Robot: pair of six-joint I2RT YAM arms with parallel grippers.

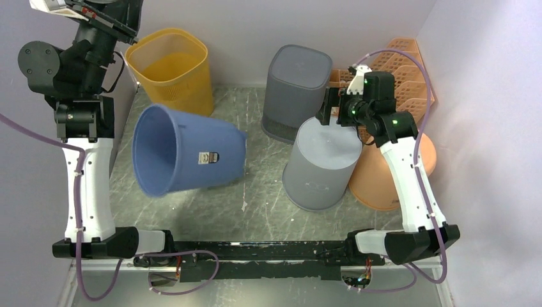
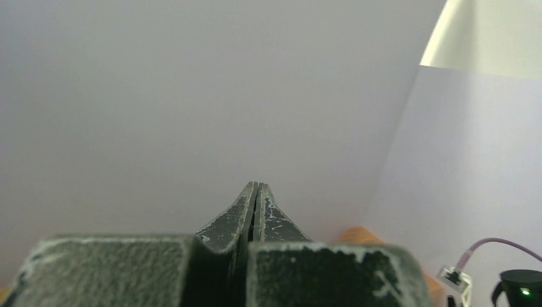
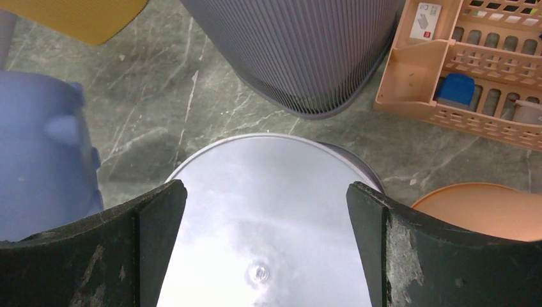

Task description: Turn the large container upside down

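A large light grey container (image 1: 319, 163) stands upside down at the middle right of the floor, its flat glossy bottom (image 3: 262, 224) facing up. My right gripper (image 3: 265, 192) hangs open just above that bottom, one finger on each side and nothing between them; in the top view it (image 1: 333, 107) is over the container's far edge. A blue bin (image 1: 185, 150) lies on its side to the left, mouth toward the left arm. My left gripper (image 2: 257, 187) is shut on nothing, raised high at the far left and pointing at the bare wall.
A yellow bin (image 1: 171, 67) stands upright at the back left. A dark grey ribbed bin (image 1: 295, 89) stands upside down behind the light grey one. An orange bin (image 1: 390, 173) is upside down at the right, with a peach basket (image 1: 402, 70) in the back right corner.
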